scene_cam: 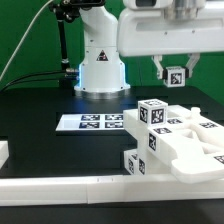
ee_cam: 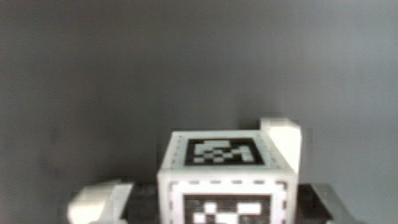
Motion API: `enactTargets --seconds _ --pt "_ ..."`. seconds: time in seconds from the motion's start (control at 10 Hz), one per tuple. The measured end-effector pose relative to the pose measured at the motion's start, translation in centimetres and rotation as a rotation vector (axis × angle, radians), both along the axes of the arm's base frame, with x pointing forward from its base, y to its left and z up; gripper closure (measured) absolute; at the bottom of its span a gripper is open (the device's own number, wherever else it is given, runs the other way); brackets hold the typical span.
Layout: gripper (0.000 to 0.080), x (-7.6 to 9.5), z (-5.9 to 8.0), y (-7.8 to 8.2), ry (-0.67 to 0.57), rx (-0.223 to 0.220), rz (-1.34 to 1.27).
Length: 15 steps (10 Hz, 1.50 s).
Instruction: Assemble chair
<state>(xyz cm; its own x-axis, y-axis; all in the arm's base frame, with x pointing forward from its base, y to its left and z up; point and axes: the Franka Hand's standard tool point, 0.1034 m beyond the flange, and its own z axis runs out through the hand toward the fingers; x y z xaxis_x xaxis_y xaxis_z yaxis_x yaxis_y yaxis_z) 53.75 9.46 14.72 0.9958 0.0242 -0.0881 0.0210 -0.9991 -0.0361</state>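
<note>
My gripper [scene_cam: 175, 77] hangs in the air at the exterior view's upper right, shut on a small white chair part [scene_cam: 175, 76] with a black-and-white tag on its face. In the wrist view the same tagged block [ee_cam: 226, 165] fills the space between the dark fingers [ee_cam: 150, 198], and my gripper [ee_cam: 228, 206] clamps its two sides. Rounded white bits of the part stick out beside and behind it. The partly built chair [scene_cam: 172, 140], a cluster of white tagged blocks and bars, lies on the black table below the gripper, at the exterior view's lower right.
The marker board [scene_cam: 92, 122] lies flat on the table, toward the exterior view's left of the chair. The robot's white base [scene_cam: 100, 65] stands behind it. A low white rim wall [scene_cam: 60, 186] runs along the near table edge.
</note>
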Motion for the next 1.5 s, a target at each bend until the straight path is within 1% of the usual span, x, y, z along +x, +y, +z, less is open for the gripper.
enactTargets --seconds 0.1,0.2,0.3,0.6,0.7,0.9,1.0,1.1,1.2,1.5 --pt "0.0515 2.4 1.1 -0.4 -0.041 0.0 0.024" --pt "0.0515 3.5 1.6 -0.2 -0.08 -0.003 0.038" --pt "0.0515 3.1 1.2 0.3 -0.097 -0.009 0.04" --pt "0.0515 3.2 0.9 0.0 -0.091 -0.013 0.046" --pt "0.0515 3.9 0.5 -0.5 -0.087 -0.02 0.053" --pt "0.0515 7.3 0.6 -1.0 -0.091 -0.031 0.053" --pt "0.0515 8.9 0.6 -0.8 -0.091 -0.036 0.041" --pt "0.0515 9.8 0.9 0.0 -0.09 -0.035 0.021" --pt "0.0515 9.9 0.8 0.6 -0.092 -0.031 -0.007" --pt "0.0515 9.6 -0.3 0.4 -0.082 -0.036 -0.02"
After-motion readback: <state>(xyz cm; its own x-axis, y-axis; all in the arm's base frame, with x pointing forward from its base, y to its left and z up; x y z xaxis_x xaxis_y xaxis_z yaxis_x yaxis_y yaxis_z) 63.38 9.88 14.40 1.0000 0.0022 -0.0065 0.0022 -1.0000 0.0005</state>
